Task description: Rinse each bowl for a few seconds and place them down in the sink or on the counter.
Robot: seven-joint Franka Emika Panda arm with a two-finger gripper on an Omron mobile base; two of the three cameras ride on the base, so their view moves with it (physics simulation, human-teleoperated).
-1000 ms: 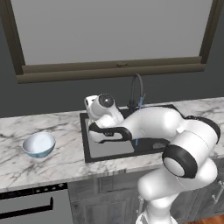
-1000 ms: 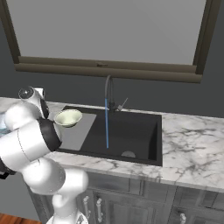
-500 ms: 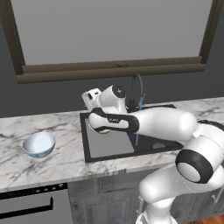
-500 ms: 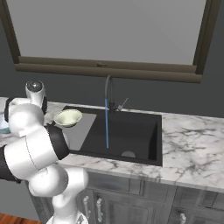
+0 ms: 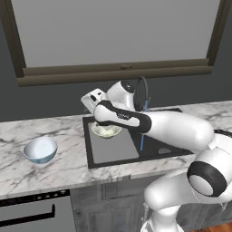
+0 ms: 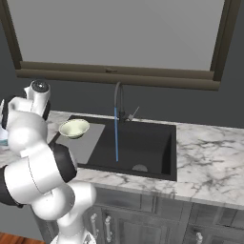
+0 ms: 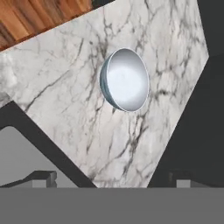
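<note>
Blue-sided bowl [image 7: 125, 79] sits upper centre on marble counter [image 7: 65, 109]; gripper [image 7: 111, 180] wide, empty; centre over its rim before descending.

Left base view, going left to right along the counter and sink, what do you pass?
Blue bowl → yellow-green bowl on the sink's grey panel → water stream → drain.

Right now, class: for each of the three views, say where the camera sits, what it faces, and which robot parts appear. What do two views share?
Left base view: behind the arm's left, facing the sink; arm rises lower right.
Right base view: behind its right, facing the faucet; arm lower left.
Hand view: on the hand, facing the counter and blue bowl; open gripper at bottom.
Base views share the yellow-green bowl.
</note>
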